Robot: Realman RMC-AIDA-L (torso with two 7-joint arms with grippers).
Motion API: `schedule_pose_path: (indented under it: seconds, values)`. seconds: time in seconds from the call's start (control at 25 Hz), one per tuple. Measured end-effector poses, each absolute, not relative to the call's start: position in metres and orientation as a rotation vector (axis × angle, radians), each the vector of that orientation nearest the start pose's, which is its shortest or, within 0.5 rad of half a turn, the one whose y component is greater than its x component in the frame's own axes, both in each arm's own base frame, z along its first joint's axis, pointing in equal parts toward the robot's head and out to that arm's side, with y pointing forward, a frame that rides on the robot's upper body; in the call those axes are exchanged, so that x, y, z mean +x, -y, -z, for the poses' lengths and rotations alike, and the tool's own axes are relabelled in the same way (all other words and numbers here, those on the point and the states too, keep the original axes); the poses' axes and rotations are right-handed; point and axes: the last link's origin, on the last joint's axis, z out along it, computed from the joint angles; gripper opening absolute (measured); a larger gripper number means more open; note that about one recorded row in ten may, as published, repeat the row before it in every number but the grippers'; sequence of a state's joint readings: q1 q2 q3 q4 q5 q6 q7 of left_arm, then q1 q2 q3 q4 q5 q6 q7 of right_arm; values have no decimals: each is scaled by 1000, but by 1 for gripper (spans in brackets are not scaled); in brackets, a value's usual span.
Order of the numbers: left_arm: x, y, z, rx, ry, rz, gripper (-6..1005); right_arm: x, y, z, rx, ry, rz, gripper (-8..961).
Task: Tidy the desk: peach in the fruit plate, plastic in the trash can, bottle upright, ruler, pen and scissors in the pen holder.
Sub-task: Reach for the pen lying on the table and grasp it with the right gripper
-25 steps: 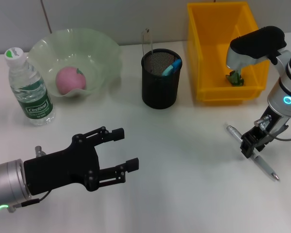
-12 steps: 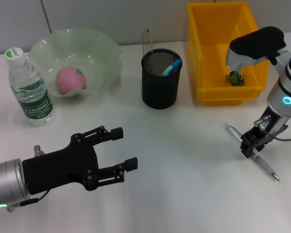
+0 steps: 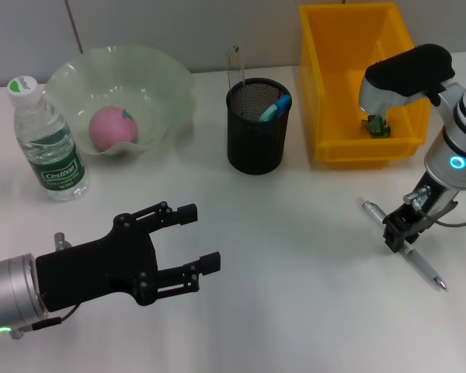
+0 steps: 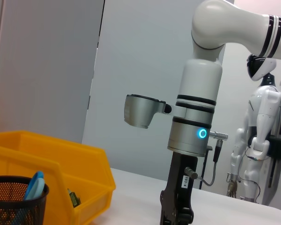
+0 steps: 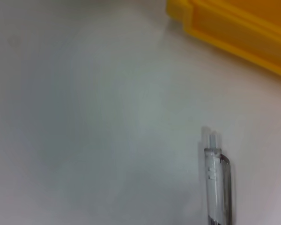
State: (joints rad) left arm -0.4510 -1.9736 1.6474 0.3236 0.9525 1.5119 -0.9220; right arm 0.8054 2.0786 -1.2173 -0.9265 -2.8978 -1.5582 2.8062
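— Right, where's the pen (image 3: 404, 242)?
— Lying flat on the white desk (image 3: 295, 233) at the near right, slanting from far left to near right, in front of the yellow bin (image 3: 357, 78). Seen close up in the right wrist view too (image 5: 218, 185), near a corner of that bin (image 5: 234, 28).
— And the right gripper (image 3: 398, 233)?
— Pointing straight down onto the middle of the pen, fingertips at desk level on either side of the barrel. Can't tell whether clamped or loose. Shows in the left wrist view as well (image 4: 176, 213), beyond the bin.
— Left gripper (image 3: 194, 245)?
— Hovering low over the near left of the desk, fingers spread wide, holding nothing.
— Rest of the tidying?
— Peach (image 3: 113, 128) sitting in the pale green fruit plate (image 3: 167, 74) at the far left. Water bottle (image 3: 48, 144) standing upright just left of the plate. Black mesh pen holder (image 3: 256, 128) in the middle, far side, with a clear ruler (image 3: 234, 66) sticking up and something blue (image 3: 273, 109) poking out. Small green item (image 3: 377, 126) lying inside the bin.
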Motion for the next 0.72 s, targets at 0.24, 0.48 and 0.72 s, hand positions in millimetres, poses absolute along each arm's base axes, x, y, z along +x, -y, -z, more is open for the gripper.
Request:
schedule_pose_path:
  seconds: [0.24, 0.48, 0.72]
  values:
    - [-256, -278, 48, -2745, 391, 1049, 799, 232, -375, 4, -2215, -1396, 808, 238]
    - [-255, -279, 48, -2747, 394, 1051, 798, 233, -375, 3, -2215, -1396, 806, 238]
    - [-255, -280, 48, -2748, 395, 1051, 798, 233, -375, 3, -2215, -1395, 806, 239]
